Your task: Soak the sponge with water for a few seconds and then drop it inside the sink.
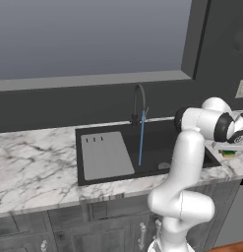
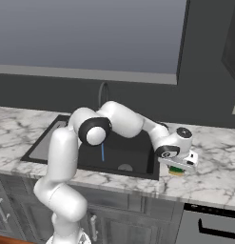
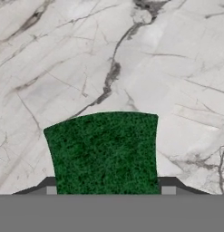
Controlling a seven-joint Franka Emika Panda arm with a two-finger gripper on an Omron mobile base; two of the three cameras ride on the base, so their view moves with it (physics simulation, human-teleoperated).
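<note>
Gripper (image 3: 106,190) clamped on the green-topped sponge (image 3: 103,152), low over the marble counter (image 3: 168,68) right of the sink (image 2: 133,157); water (image 1: 141,140) running.

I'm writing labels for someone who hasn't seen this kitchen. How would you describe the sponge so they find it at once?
Start at the black sink set in the marble counter, then look just past its right-hand edge. There the sponge sits on the marble under the robot's hand, which is shut on it. It is a small yellow block with a dark green top, the one coloured thing on that pale stone.
</note>
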